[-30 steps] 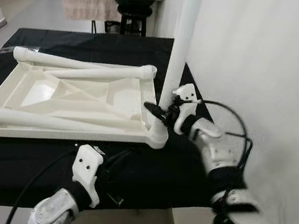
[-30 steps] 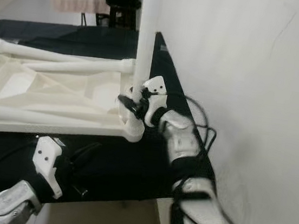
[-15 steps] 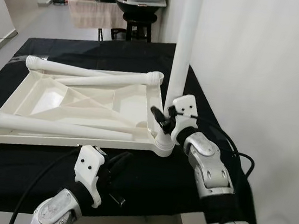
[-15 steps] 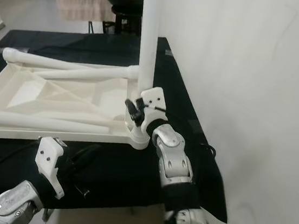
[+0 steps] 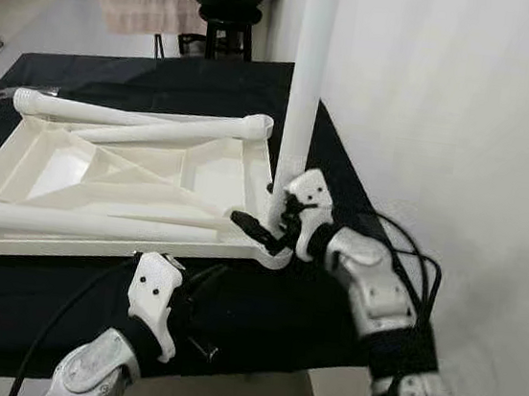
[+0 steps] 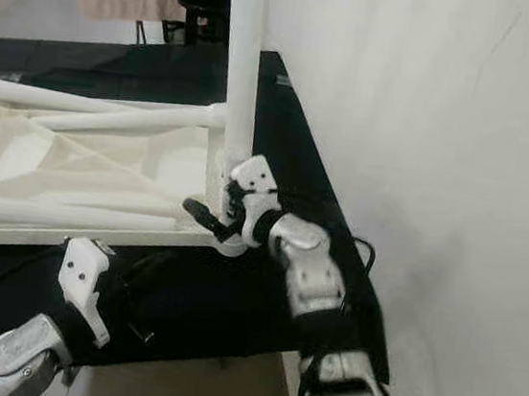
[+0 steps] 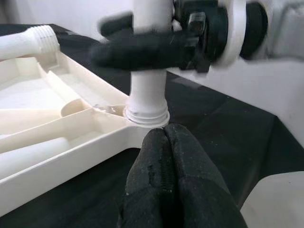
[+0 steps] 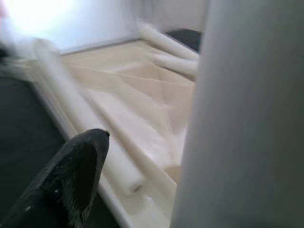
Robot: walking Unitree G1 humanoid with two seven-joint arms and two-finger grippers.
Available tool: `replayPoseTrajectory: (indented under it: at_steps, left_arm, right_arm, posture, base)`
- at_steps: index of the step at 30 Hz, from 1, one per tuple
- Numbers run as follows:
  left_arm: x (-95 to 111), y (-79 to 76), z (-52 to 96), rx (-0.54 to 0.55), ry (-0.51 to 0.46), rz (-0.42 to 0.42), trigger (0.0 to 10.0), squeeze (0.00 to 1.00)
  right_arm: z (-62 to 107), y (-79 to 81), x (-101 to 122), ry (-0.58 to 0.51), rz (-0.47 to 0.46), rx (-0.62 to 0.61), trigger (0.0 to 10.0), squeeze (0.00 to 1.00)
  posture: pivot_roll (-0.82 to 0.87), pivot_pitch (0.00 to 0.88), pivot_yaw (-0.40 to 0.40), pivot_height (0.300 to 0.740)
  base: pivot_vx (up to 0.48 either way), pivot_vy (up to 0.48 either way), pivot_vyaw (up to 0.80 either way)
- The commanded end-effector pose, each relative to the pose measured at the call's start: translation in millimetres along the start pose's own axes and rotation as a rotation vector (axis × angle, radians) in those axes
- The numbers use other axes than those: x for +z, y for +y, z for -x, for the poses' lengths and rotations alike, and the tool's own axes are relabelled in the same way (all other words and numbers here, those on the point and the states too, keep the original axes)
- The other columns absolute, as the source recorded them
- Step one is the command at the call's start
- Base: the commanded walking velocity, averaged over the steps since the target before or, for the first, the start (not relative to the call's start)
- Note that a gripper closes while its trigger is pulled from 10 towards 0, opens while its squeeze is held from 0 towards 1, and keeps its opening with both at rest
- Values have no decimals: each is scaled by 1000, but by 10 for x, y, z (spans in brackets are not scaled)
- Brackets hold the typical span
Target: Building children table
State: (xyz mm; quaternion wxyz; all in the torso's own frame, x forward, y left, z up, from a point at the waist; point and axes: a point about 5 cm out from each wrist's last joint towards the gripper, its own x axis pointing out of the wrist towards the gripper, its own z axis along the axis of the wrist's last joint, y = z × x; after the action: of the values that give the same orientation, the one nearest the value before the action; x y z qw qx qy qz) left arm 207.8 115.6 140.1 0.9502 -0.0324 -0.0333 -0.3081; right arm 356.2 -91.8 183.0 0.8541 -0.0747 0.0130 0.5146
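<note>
White plastic throughout: the tabletop (image 5: 132, 177) lies upside down on a black-covered surface (image 5: 329, 303), underside ribs showing, so that its corner sockets face up to receive legs. One leg (image 5: 308, 78) stands upright in the corner socket nearest the robot's right side, close to the wall (image 5: 450, 105); the left wrist view shows its threaded collar seated at the socket rim, though whether it is fully screwed home cannot be judged. The right claw (image 5: 271, 226) is at the base of this leg, one black finger passing across the front of it just above the socket; its fingers are open around the leg, not gripping it, and their position low on the shaft reads as suited to turning it into the thread while keeping it vertical. Three further legs (image 5: 138, 125) lie loose across the tabletop, two along the far edge and one along the near edge, evidently awaiting fitting. The left claw (image 7: 166, 166) hangs low in front of the surface's near edge, fingers clenched together on nothing, pointed toward the same corner and just short of the socket. Judgement: first leg being installed, three remaining.
</note>
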Motion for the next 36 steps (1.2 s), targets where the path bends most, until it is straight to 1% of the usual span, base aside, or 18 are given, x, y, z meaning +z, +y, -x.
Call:
replayPoseTrajectory:
  at_steps: [1,6,7,8,9,11,19,22,23,26,28,29,30,31,32,33,34,36]
  left_arm:
    - [-60,-11,7,4,19,7,10000,0]
    - [-62,-11,7,2,20,8,10000,0]
    - [-61,-13,6,2,20,8,10000,0]
    - [-59,-15,5,3,20,9,10000,0]
    - [-58,-16,4,3,19,9,10000,0]
    - [-60,-15,-5,3,19,9,10000,0]
    - [-55,-10,-10,0,18,7,10000,0]
    - [-51,-8,-13,0,17,7,10000,0]
    - [-50,-8,-12,0,17,7,10000,0]
    - [-48,-9,-12,1,16,6,10000,0]
    - [-46,-2,0,4,15,6,10000,0]
    - [-46,5,6,5,15,6,10000,0]
    - [-46,5,6,5,15,6,10000,0]
    - [-42,13,8,5,14,8,10000,0]
    - [-37,18,9,5,13,8,10000,0]
    - [-37,18,9,5,13,8,10000,0]
    - [-40,26,10,2,14,9,10000,0]
    - [-44,33,2,-4,14,15,10000,0]
  right_arm:
    - [5,-51,19,-13,-42,153,10000,0]
    - [32,-123,43,1,-76,163,10000,0]
    - [36,-158,54,7,-83,154,9569,0]
    - [40,-187,68,6,-90,148,627,0]
    - [41,-202,81,-1,-107,148,0,0]
    - [45,-213,91,-23,-129,166,0,0]
    - [78,-239,63,-51,-130,207,0,0]
    - [99,-259,54,-51,-113,183,0,0]
    - [109,-281,52,-49,-94,132,0,0]
    - [116,-298,47,-45,-79,86,0,0]
    - [104,-354,-92,-8,-92,-308,0,0]
    - [150,-375,-197,-20,-161,-630,0,0]
    - [150,-375,-197,-20,-161,-630,0,0]
    - [136,-114,-431,39,-193,-690,0,0]
    - [128,91,-554,71,-214,-688,0,0]
    - [128,91,-554,71,-214,-688,0,0]
    - [143,144,-446,41,-91,-687,0,0]
    - [104,68,-429,33,-135,-623,0,0]
  posture:
    - [31,16,-44,740]
    - [32,15,-43,740]
    - [34,16,-43,740]
    - [34,17,-44,740]
    - [34,17,-44,740]
    - [26,16,-44,740]
    - [20,26,-40,740]
    - [17,30,-40,740]
    - [17,31,-40,740]
    - [15,37,-44,740]
    - [6,46,-51,740]
    - [2,48,-50,740]
    - [2,48,-50,740]
    - [-7,52,-42,740]
    - [-3,62,-36,740]
    - [-3,62,-36,740]
    - [-9,63,-28,740]
    - [-24,52,-29,740]
  base:
    - [0,0,0]
    - [0,0,0]
    - [0,0,0]
    - [0,0,0]
    - [0,0,0]
    - [0,0,0]
    - [0,0,0]
    - [0,0,0]
    - [0,0,0]
    - [0,0,0]
    - [0,0,0]
    - [0,0,0]
    - [0,0,0]
    - [0,0,0]
    - [0,0,0]
    - [0,0,0]
    - [0,0,0]
    - [0,0,0]
